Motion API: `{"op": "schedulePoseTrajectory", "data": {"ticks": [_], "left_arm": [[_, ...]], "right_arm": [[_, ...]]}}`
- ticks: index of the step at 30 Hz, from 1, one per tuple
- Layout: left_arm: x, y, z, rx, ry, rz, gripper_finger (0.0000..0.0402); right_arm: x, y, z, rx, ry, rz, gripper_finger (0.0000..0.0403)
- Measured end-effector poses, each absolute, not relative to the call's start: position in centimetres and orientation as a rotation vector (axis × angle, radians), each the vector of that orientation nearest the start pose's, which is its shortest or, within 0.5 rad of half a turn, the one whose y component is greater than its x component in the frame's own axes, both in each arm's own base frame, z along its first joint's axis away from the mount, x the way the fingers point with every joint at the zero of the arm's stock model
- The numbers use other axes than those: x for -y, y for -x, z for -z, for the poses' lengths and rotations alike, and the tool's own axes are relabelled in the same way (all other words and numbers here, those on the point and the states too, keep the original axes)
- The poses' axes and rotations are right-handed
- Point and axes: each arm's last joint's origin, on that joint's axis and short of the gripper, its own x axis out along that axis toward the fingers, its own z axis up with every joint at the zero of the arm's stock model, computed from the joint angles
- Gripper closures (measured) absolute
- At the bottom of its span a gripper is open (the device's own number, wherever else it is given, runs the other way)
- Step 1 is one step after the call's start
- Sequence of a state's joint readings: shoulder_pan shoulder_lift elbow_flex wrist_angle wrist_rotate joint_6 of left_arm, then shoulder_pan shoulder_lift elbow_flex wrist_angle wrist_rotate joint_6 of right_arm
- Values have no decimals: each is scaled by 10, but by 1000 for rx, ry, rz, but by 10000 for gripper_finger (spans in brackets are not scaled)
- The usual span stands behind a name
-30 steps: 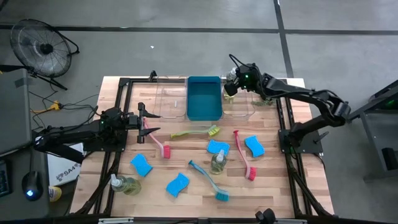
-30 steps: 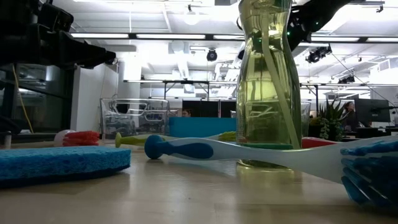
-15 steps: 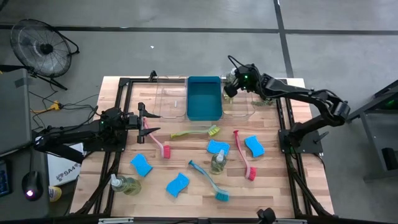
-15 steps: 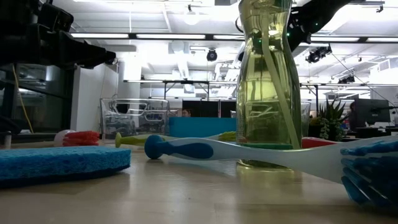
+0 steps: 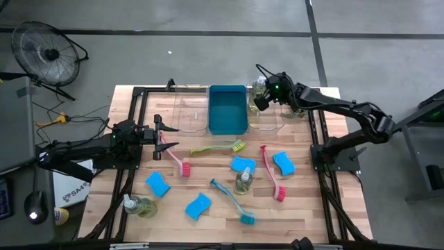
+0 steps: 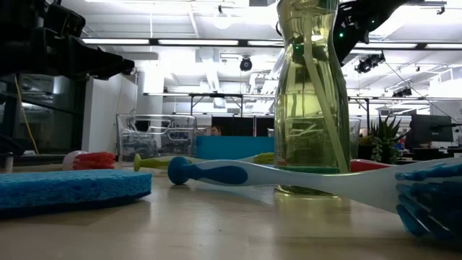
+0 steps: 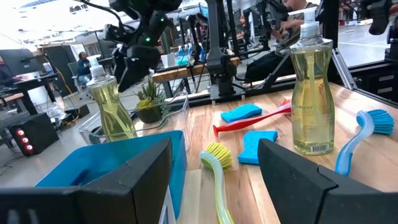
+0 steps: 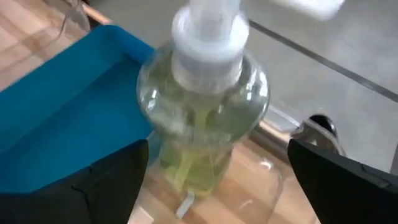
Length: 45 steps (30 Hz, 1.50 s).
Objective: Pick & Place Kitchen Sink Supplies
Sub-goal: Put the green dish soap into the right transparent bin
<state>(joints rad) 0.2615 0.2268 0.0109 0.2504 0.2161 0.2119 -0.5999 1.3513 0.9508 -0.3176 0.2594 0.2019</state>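
Clear plastic forms the tray (image 5: 266, 119) at the table's (image 5: 298, 208) far edge, just right of the blue bin (image 5: 227, 110). A pump bottle (image 8: 202, 118) of yellowish liquid stands upright in this tray. The right gripper (image 5: 261, 101) hovers just beside it with fingers spread wide (no contact visible). The left gripper (image 5: 166, 136) waits near the left edge, fingers partly parted and empty.

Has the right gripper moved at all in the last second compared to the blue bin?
Yes. The right gripper, open, has shifted only slightly beside the blue bin, still hovering at the pump bottle standing in the clear tray.
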Motion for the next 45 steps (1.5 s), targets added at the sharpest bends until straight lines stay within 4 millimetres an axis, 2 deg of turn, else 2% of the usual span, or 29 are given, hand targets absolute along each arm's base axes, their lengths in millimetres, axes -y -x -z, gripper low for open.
{"op": "schedulePoseTrajectory", "data": {"ticks": [19,25,34,45], "left_arm": [[-23,-109,-172,28,-220,-49,168],[-23,-109,-172,28,-220,-49,168],[-23,-109,-172,28,-220,-49,168],[-23,-109,-172,28,-220,-49,168]], "right_arm": [[99,-213,-288,-688,-271,687,25],[65,-197,-260,-574,-305,590,23],[16,-172,-245,-523,-207,347,27],[-36,-165,-217,-473,-144,48,28]]}}
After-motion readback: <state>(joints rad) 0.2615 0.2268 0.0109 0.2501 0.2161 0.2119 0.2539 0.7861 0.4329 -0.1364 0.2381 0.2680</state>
